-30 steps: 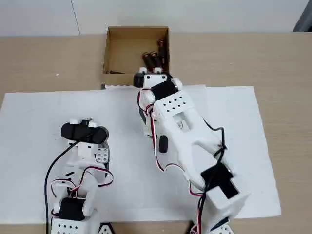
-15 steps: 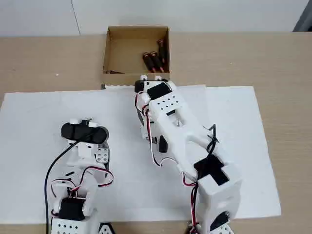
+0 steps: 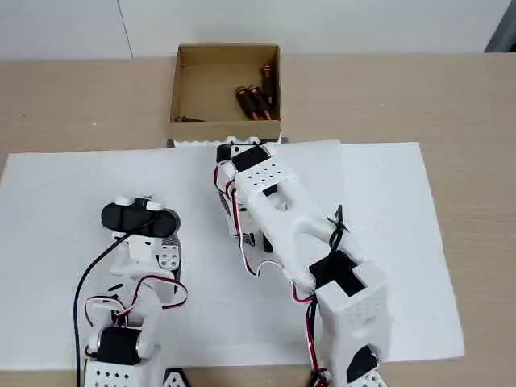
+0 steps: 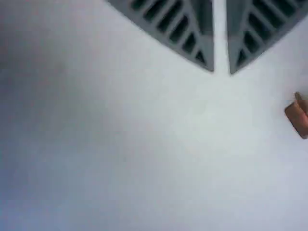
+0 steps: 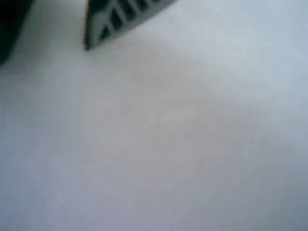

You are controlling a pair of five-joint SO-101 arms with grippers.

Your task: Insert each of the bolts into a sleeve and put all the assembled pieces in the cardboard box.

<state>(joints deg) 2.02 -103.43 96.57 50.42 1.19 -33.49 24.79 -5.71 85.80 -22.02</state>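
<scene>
Judging from the brown assembled pieces (image 3: 256,98) bunched inside the cardboard box (image 3: 205,89), close to its wall on the right arm's side, looks mostly done, perhaps wholly. Seems to number about three, though hard to count, being small and lying partly against one another. Places the box on the tabletop (image 3: 451,97) just beyond the far edge of the white paper (image 3: 81,185).

Might still leave one piece to handle: catches, at the very edge of the left wrist view, a small brown shape (image 4: 299,115) on the paper, near the left end effector (image 4: 220,70) yet apart from it. Cannot be called bolt, sleeve or anything else, being cut off by the frame.

Has the left end effector low over the paper, with ribbed fingers (image 4: 187,33) all but pressed together, parted by a thin slit and pinching nothing. Puts the left arm (image 3: 137,242) folded over the near part of the paper, well apart from the box.

Has the right arm (image 3: 282,210) stretched toward the box, wrist just short of the front wall. Appears to show the right end effector (image 5: 53,45) spread and holding nothing, judged from one ribbed finger (image 5: 115,14) and a dark blurred form, probably its mate, set well apart over bare paper. Rests on a guess, given so little of either in frame. Hides the paper beneath both arms from the high view, so cannot rule out a stray bolt or sleeve there
</scene>
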